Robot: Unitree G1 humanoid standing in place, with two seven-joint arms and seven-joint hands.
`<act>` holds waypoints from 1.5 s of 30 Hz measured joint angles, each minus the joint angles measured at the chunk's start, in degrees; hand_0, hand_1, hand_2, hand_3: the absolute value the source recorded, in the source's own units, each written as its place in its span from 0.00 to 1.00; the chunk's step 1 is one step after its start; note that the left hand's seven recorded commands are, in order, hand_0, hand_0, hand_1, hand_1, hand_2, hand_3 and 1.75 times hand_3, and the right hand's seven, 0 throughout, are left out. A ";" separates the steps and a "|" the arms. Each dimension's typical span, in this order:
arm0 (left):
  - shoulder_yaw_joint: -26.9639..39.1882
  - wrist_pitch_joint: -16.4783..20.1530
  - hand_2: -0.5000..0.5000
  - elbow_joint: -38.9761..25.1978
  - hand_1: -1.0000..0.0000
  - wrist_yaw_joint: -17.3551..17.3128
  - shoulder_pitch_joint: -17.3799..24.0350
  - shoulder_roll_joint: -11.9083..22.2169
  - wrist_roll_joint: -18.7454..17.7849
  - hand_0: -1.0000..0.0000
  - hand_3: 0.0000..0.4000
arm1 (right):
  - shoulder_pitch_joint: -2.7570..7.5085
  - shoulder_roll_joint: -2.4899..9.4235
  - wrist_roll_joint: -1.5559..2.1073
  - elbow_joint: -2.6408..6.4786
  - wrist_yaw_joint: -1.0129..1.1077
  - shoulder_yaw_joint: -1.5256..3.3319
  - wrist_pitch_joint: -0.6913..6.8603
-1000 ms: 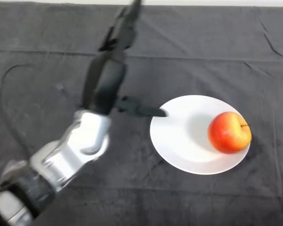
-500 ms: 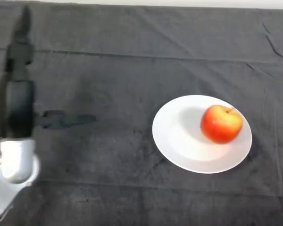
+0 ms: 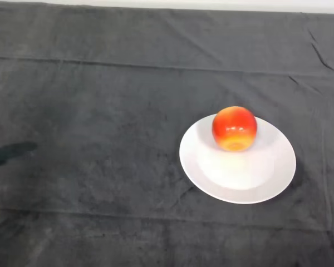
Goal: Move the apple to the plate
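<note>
Apple (image 3: 234,128) was seen on the white plate (image 3: 237,189), at the plate's far edge, red above and yellow-orange on the side turned toward the camera. Half a second earlier it had been placed nearer the plate's right side with its stem showing, and a full second earlier it had been at the right rim with the stem pointing right; its position on the plate had therefore shifted toward the back and left, and the stem was no longer seen. The plate itself was found at the same place on the worktop (image 3: 100,83), right of centre, as in both earlier pictures.

The silver-grey arm, which had been seen reaching across the middle of the view a second before and had been carried to the left edge by half a second before, was no longer shown. Only a dark smudge (image 3: 11,151) was left at the left edge of the cloth, and it could not be told whether this was a shadow or part of the arm. The state of the robot hand could not be told, since none of it was clearly shown.

No brand, label or writing was found on the apple, the plate or the dark cloth.
</note>
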 measured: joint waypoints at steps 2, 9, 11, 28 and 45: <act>1.28 -0.46 0.50 1.57 1.00 0.37 0.00 0.00 -0.01 1.00 0.00 | 0.00 0.00 0.00 0.00 0.00 -0.02 0.00; 3.40 -2.31 0.50 6.30 1.00 0.35 -0.03 -0.10 -0.01 1.00 0.00 | 0.00 0.00 0.00 0.00 0.00 -0.01 0.00; 3.96 -3.11 0.50 7.50 1.00 0.28 -0.03 -0.30 0.02 1.00 0.00 | 0.00 0.00 0.00 0.00 0.00 -0.01 0.00; 7.72 -5.66 0.50 11.80 1.00 -0.26 -0.42 -2.76 1.69 1.00 0.00 | 0.00 0.00 0.00 0.00 0.00 0.00 0.00; 10.17 -6.08 0.50 11.78 1.00 -1.94 -0.45 -5.00 3.58 1.00 0.00 | 0.00 0.00 0.00 0.00 0.00 -0.01 0.00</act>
